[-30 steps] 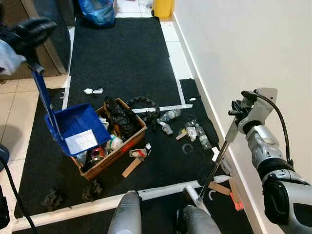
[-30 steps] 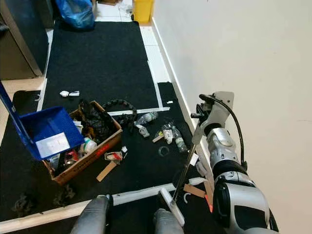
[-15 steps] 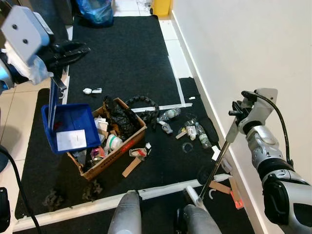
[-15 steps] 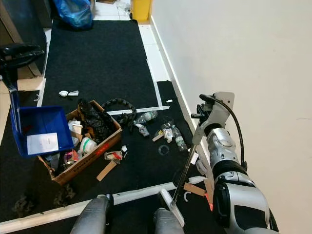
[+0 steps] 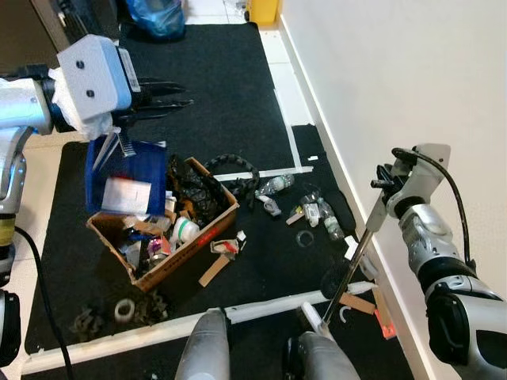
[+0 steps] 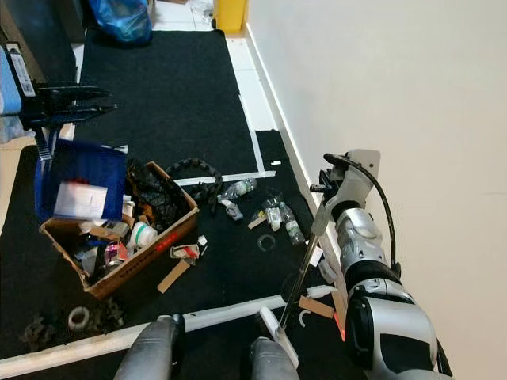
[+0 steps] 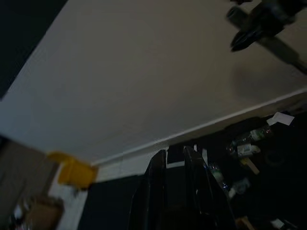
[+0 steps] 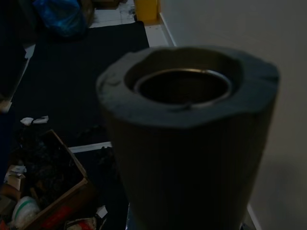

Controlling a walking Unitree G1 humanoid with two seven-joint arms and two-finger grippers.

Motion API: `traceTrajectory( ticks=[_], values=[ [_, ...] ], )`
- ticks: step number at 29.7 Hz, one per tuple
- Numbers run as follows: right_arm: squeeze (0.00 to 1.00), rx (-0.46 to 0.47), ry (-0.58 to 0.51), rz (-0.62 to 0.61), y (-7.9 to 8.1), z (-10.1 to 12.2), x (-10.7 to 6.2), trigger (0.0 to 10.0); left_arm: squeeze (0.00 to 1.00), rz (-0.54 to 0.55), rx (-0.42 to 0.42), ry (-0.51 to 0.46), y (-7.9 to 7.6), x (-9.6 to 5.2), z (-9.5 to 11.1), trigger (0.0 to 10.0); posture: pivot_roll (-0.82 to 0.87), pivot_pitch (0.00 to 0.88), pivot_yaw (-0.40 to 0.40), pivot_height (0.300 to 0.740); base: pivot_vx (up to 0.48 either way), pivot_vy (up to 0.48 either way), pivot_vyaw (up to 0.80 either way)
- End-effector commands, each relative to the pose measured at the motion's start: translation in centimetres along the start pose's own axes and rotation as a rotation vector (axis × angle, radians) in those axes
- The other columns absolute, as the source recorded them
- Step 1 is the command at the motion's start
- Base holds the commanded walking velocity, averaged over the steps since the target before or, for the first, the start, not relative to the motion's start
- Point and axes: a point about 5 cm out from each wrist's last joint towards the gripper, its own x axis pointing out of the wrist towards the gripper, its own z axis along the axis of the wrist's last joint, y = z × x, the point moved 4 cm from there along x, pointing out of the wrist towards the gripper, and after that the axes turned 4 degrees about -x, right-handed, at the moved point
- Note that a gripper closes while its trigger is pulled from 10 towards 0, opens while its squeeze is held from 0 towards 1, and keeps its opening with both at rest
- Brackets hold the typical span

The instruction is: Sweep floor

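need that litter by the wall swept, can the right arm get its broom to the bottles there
Probably yes. The right gripper holds the broom near the wall; the bottles lie just ahead on the mat, nothing between them.

floor: black mat (image 5: 206, 87) over pale tiles (image 5: 24, 182), white tape lines (image 5: 261, 309) across it.
cardboard box (image 5: 158, 237) full of trash sits on the mat left of centre. beside it toward the wall (image 5: 380, 71): black chain (image 5: 234, 170), plastic bottles (image 5: 277, 187), wrappers (image 5: 317, 212), cardboard scraps (image 5: 214, 271). small dark debris (image 5: 87, 321) and a tape roll (image 5: 123, 309) near the front tape line. blue bag (image 5: 158, 16) and yellow bin (image 5: 264, 9) at the far end.
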Motion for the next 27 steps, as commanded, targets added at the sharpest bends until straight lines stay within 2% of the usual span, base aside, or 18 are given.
traceTrajectory(
  ticks=[1,4,14,20,22,25,26,27],
  values=[
    [0.0,0.013,0.013,-0.02,-0.5,-0.3,-0.2,10.0,0.0,-0.049,0.101,-0.045,-0.5,0.8,1.7,10.0,0.23,0.063,-0.074,0.74,0.0,0.0,0.0],
    [0.0,0.015,0.014,-0.028,-0.7,-0.4,-0.3,10.0,0.0,-0.163,0.119,-0.06,-2.2,1.5,2.1,10.0,0.23,0.061,-0.071,0.74,0.0,0.0,0.0],
    [0.0,0.017,0.015,-0.033,-0.8,-0.5,-0.3,10.0,0.0,-0.299,0.131,-0.078,-4.1,2.2,2.5,10.0,0.23,0.061,-0.071,0.74,0.0,0.0,0.0],
    [0.0,0.017,0.013,-0.033,-0.8,-0.5,-0.3,10.0,0.0,-0.343,0.179,-0.052,-4.3,2.1,2.5,10.0,0.23,0.06,-0.075,0.74,0.0,0.0,0.0],
    [0.0,0.017,0.013,-0.032,-0.8,-0.4,-0.3,10.0,0.0,-0.373,0.235,0.02,-4.0,1.7,1.9,10.0,0.23,0.058,-0.076,0.74,0.0,0.0,0.0],
    [0.0,0.016,0.013,-0.032,-0.8,-0.4,-0.3,10.0,0.0,-0.378,0.251,0.036,-3.9,1.6,1.9,10.0,0.23,0.056,-0.078,0.74,0.0,0.0,0.0],
    [0.0,0.016,0.013,-0.03,-0.7,-0.3,-0.2,10.0,0.0,-0.397,0.279,0.082,-3.3,1.0,1.9,10.0,0.23,0.056,-0.079,0.74,0.0,0.0,0.0],
    [0.0,0.016,0.013,-0.03,-0.7,-0.3,-0.2,10.0,0.0,-0.397,0.279,0.082,-3.3,1.0,1.9,10.0,0.23,0.056,-0.079,0.74,0.0,0.0,0.0]
  ],
)
